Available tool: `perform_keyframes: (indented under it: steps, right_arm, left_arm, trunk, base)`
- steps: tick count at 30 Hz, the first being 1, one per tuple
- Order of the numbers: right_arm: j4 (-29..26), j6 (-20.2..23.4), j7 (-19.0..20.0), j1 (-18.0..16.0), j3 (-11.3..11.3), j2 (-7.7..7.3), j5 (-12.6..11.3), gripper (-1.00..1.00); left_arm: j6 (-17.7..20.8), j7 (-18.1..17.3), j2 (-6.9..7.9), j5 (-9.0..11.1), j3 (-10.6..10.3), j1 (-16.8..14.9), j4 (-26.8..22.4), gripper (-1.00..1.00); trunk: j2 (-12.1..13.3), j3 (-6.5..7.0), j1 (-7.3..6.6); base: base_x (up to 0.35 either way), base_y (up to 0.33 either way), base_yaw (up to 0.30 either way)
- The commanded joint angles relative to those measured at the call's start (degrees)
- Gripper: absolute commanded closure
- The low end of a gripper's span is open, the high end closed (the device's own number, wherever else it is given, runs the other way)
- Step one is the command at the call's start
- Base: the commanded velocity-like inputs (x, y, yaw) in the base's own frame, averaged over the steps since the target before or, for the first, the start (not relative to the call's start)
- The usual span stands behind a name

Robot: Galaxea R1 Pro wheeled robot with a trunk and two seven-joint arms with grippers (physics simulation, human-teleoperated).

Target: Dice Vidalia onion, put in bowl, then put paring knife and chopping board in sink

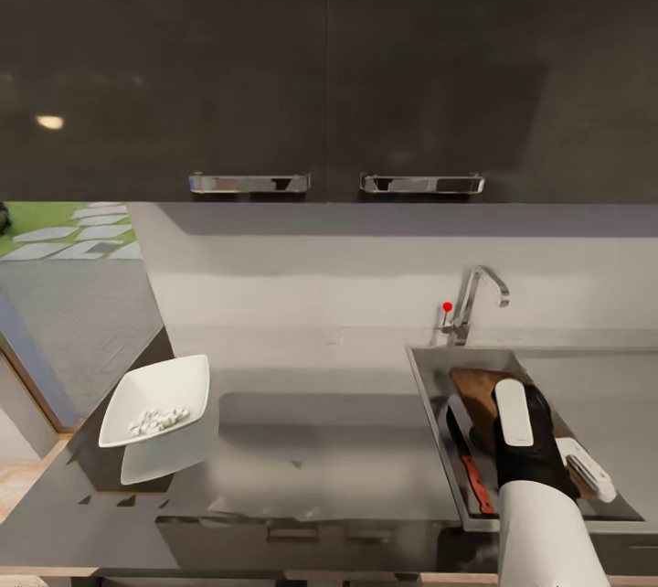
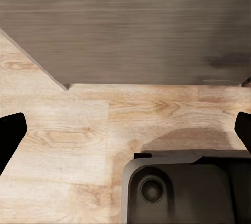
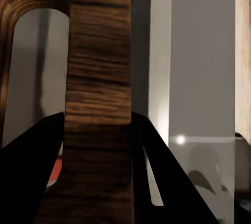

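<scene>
In the head view the chopping board (image 1: 473,389) leans inside the sink (image 1: 426,378) at the right of the countertop (image 1: 320,441). My right gripper (image 1: 519,422) reaches down onto it. The right wrist view has both black fingers (image 3: 29,174) pressed against a strip of the board (image 3: 99,77) beside its handle slot, shut on it. Beside the board in the basin lies the paring knife (image 1: 475,482), red handle towards me. At the left the white bowl (image 1: 164,386) holds the onion as small pale diced bits (image 1: 157,421). My left gripper (image 2: 125,132) hangs open over the floor.
A chrome tap (image 1: 475,294) with a red knob (image 1: 447,306) stands behind the sink. Dark wall cabinets with chrome handles (image 1: 249,183) hang above. In the left wrist view, wooden flooring (image 2: 68,140), a dark cabinet front (image 2: 136,25) and my base (image 2: 178,192).
</scene>
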Motion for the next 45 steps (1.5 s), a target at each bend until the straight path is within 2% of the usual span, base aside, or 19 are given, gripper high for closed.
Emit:
perform_keyframes:
  steps: [1, 18, 28, 36, 40, 45]
  right_arm:
    - [0.11, 0.52, -0.25, -0.07, -0.09, 0.05, -0.17, 1.0]
    - [0.53, 0.37, -0.12, -0.07, 0.1, 0.18, -0.25, 1.0]
    - [0.54, 0.37, 0.05, -0.07, 0.16, 0.17, -0.17, 1.0]
    - [0.54, 0.33, 0.85, -0.07, 1.61, 0.14, 1.31, 1.0]
    - [0.54, 0.31, 1.19, -0.07, 1.69, 0.07, 2.59, 1.0]
    - [0.54, 0.29, 1.3, -0.07, 1.68, -0.01, 3.02, 1.0]
  left_arm:
    - [-0.03, 0.56, 0.06, 0.13, -0.49, 0.01, -0.12, -1.0]
    - [-0.05, 0.56, 0.03, 0.13, -0.49, 0.01, -0.18, -1.0]
    - [-0.05, 0.56, 0.02, 0.13, -0.49, 0.01, -0.21, -1.0]
    - [-0.05, 0.56, 0.04, 0.13, -0.49, 0.01, -0.13, -1.0]
    - [-0.05, 0.55, 0.02, 0.13, -0.49, 0.01, -0.13, -1.0]
    - [-0.05, 0.56, 0.07, 0.13, -0.49, 0.01, -0.17, -1.0]
  trunk:
    - [-0.13, -0.2, 0.04]
    - [-0.13, -1.7, 0.04]
    - [-0.13, -2.6, 0.04]
    - [-0.13, -3.31, 0.04]
    - [-0.13, -3.62, 0.04]
    - [-0.13, -4.0, 0.04]
  base:
    - [0.0, 0.0, 0.0]
    - [0.031, 0.0, 0.0]
    - [0.134, 0.0, 0.011]
    - [0.007, 0.0, 0.07]
    - [0.0, 0.0, 0.08]
    - [0.0, 0.0, 0.08]
